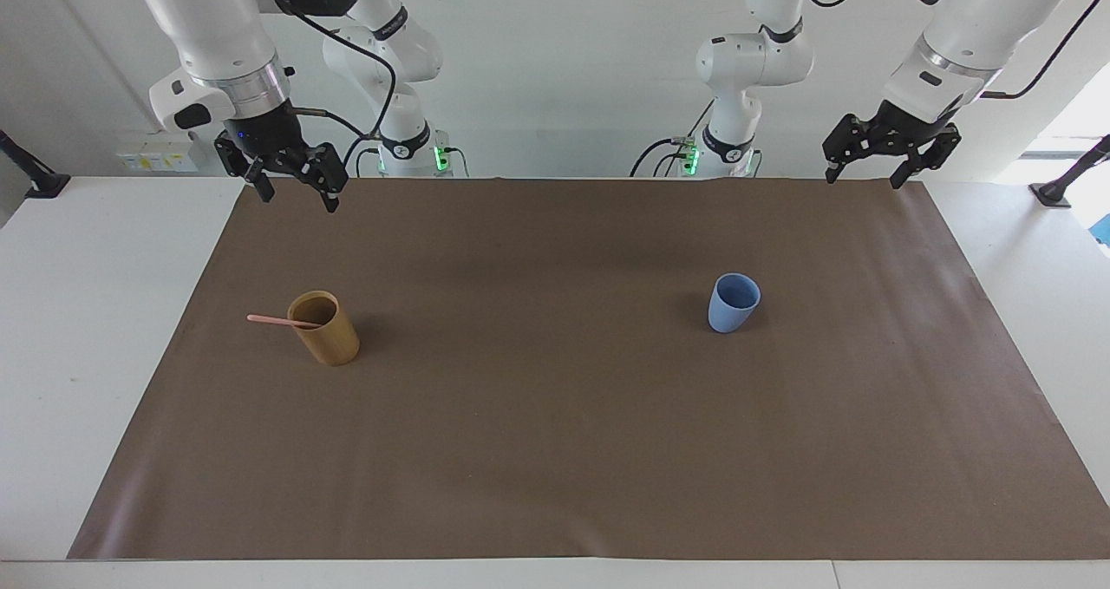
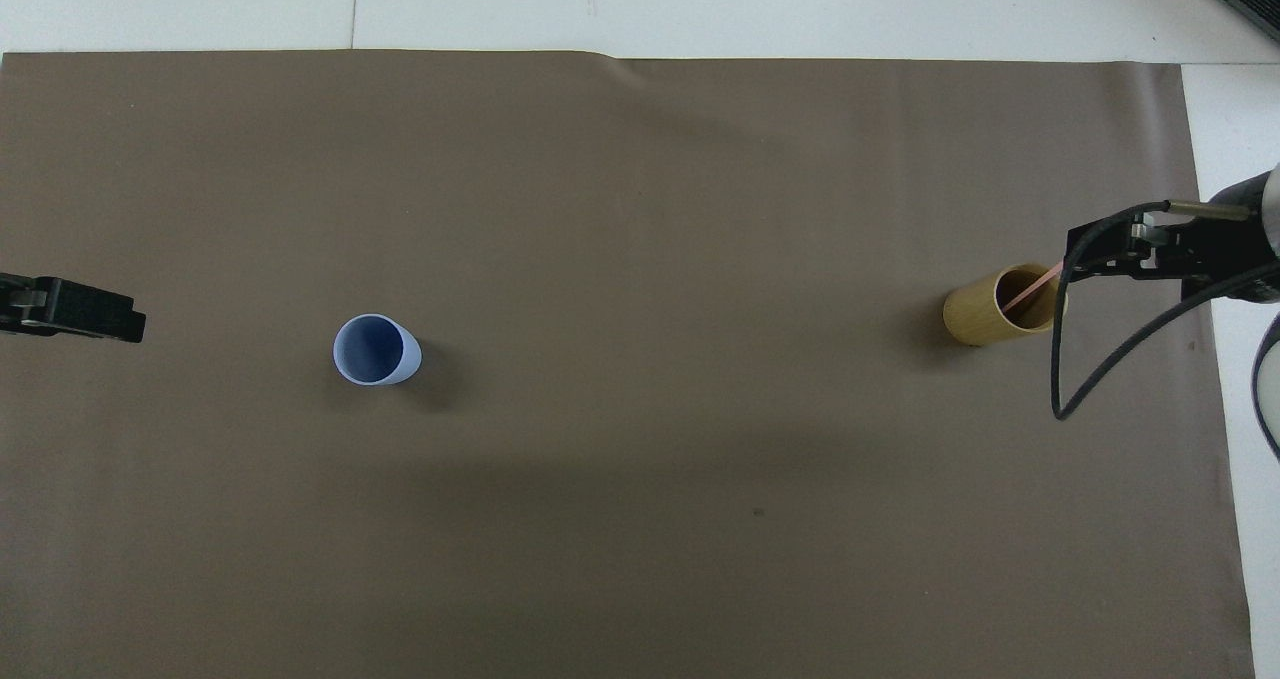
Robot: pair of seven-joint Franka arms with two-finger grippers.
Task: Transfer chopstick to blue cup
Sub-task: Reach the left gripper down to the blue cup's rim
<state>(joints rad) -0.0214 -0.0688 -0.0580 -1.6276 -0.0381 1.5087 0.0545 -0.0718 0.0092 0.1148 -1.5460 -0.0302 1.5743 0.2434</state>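
The pale pink chopstick (image 1: 276, 319) (image 2: 1031, 288) leans in a tan bamboo-coloured cup (image 1: 328, 332) (image 2: 990, 309) toward the right arm's end of the brown mat. Its upper end sticks out over the rim. The light blue cup (image 1: 734, 304) (image 2: 375, 350) stands upright and holds nothing, toward the left arm's end. My right gripper (image 1: 298, 198) hangs open in the air high over the tan cup's end of the mat. My left gripper (image 1: 861, 179) hangs open over the mat's other end, holding nothing.
A brown mat (image 1: 555, 450) covers most of the white table (image 1: 78, 311). The two cups are the only things on it. A black cable (image 2: 1090, 369) loops down from the right arm near the tan cup.
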